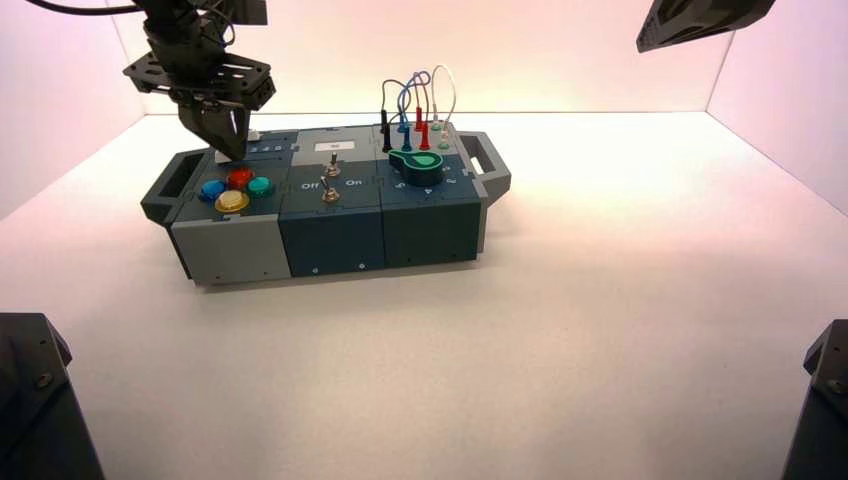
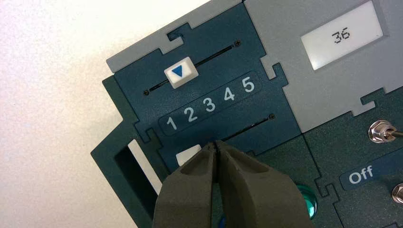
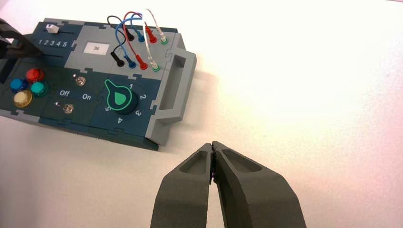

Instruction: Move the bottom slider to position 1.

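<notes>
The bottom slider (image 2: 187, 155) is a white squarish knob at the end of its dark track below the "1" of the 1–5 number row. It is partly hidden behind my left gripper's finger. My left gripper (image 2: 216, 143) is shut, and its tips touch the knob's side on the track. In the high view the left gripper (image 1: 232, 150) points down at the box's (image 1: 330, 235) back left corner. My right gripper (image 3: 212, 145) is shut and empty, held high over the table to the right of the box.
The top slider (image 2: 180, 72), white with a blue triangle, sits above the number row. A display (image 2: 342, 35) reads 36. Coloured round buttons (image 1: 235, 187), two toggle switches (image 1: 330, 192), a green knob (image 1: 420, 162) and plugged wires (image 1: 415, 100) fill the box.
</notes>
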